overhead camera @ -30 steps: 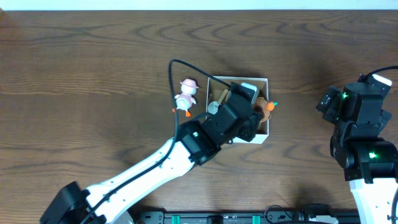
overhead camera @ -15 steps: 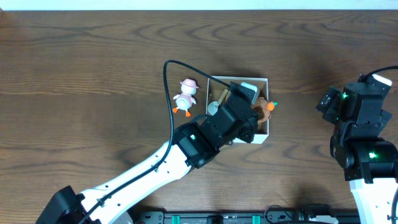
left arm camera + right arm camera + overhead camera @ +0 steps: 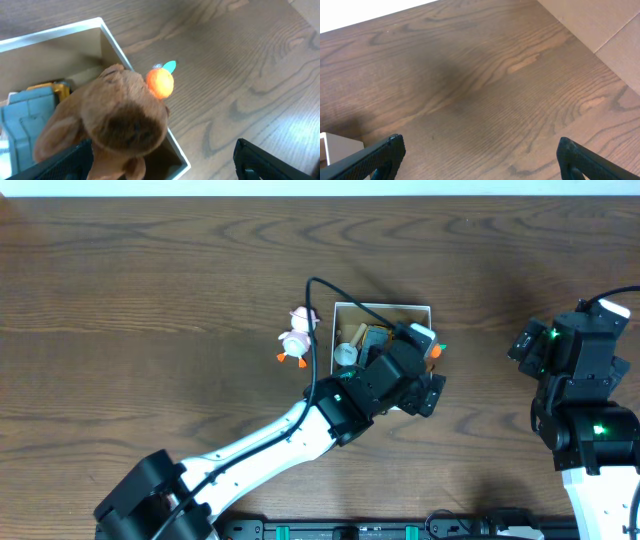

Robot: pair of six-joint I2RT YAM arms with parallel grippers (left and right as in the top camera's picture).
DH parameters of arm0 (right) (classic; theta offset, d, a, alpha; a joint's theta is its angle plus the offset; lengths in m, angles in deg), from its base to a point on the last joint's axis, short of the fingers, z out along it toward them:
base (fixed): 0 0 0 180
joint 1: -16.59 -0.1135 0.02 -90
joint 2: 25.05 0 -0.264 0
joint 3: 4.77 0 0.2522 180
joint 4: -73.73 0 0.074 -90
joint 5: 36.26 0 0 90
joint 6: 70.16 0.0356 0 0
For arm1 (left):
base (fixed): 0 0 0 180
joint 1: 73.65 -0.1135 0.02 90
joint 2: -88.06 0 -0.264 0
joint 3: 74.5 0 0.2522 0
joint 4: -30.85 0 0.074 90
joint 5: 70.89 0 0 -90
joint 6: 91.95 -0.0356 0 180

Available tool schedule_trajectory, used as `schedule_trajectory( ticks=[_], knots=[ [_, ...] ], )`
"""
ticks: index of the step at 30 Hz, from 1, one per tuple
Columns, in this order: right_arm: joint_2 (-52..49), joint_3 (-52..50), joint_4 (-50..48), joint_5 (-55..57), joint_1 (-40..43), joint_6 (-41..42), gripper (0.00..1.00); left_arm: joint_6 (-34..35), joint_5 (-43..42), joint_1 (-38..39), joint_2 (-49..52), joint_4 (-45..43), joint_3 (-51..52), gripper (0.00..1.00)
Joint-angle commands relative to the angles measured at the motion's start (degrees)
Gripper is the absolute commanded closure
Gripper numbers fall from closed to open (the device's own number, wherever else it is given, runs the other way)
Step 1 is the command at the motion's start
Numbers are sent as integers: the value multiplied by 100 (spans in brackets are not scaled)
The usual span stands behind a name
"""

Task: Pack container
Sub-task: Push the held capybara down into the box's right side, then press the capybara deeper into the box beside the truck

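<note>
Left claw [image 3: 161, 152], released, hangs over the container's [image 3: 382, 305] right wall, with the plush [image 3: 120, 115] lying across that wall. Duck [image 3: 297, 335] lies just left of the container, nearer the left arm. The right claw [image 3: 480, 150] is spread and empty.

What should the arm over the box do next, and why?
Probably close the left claw on the brown plush toy and shift it inward. The claw is open, and the toy seems to sit across the container's side wall, its orange part hanging outside, so it might tip out. The duck toy on the table can wait.
</note>
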Motion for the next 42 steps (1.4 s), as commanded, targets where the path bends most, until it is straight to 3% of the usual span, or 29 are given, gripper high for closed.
schedule_trajectory(
  ticks=[1,10,19,21,23,27,33,42],
  knots=[
    [-13,48,-4,98,37,-66,1,-413,103,2,179,-160,9,10],
    [-13,48,-4,98,39,-66,1,-431,839,-2,557,-319,9,9],
    [-13,48,-7,98,39,-66,1,-479,844,-151,787,-553,9,10],
    [-13,48,-7,98,39,-66,1,-501,844,-197,787,-619,9,17],
    [-13,48,-7,98,39,-66,1,-588,844,-249,787,-660,7,34],
    [-13,48,-7,98,39,-66,1,-688,844,-330,787,-658,7,55],
    [-13,48,-7,98,39,-66,1,-970,844,-393,785,-682,7,77],
    [-13,48,-7,98,39,-66,1,-1073,841,-396,713,-702,7,87]
  ],
)
